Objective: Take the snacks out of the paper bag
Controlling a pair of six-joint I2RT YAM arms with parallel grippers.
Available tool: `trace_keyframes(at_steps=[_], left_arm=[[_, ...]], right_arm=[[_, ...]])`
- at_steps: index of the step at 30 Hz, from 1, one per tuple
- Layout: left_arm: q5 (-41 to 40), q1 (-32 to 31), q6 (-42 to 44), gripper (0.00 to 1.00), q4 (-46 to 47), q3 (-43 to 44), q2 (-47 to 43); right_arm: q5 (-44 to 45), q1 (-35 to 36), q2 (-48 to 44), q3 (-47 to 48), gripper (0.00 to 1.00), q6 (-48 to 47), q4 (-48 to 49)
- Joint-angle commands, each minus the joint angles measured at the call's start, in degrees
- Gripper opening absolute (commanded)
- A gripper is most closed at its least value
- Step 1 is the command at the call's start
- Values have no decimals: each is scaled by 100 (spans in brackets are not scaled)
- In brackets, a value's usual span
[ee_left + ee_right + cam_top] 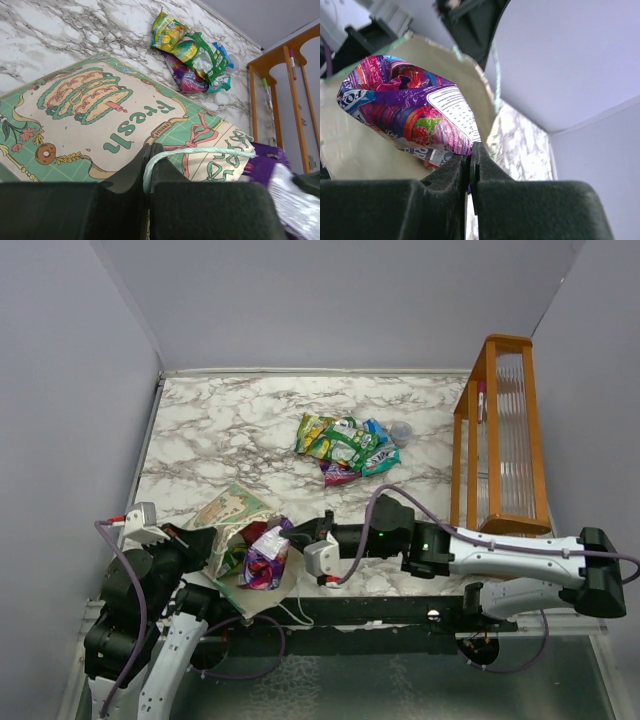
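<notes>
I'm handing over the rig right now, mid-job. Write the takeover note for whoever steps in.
Left end effector: shut on the string handle of the paper bag, which lies on its side at the near edge.
Right end effector: shut on a purple packet at the bag's mouth, not yet clear of it.
Done: several snacks piled on the table.
Left: pull the purple packet out, add it to the pile, check the bag for more.

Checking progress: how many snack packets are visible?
5 at least: four overlapping shiny packets piled on the marble table, one purple crinkly packet pinched by the right end effector at the mouth of the green paper bag. More may be hidden.
</notes>
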Motion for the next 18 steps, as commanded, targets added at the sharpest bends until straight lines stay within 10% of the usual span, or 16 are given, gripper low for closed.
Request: trace_keyframes(at_steps=[1,18], left_arm=[[-77,-26,-28,0,92,-59,6],[-121,-26,-61,0,-28,51,-13]], right_arm=[[-438,30,-800,1,1,229,267],[3848,-6,-1415,-582,1,631,2635]])
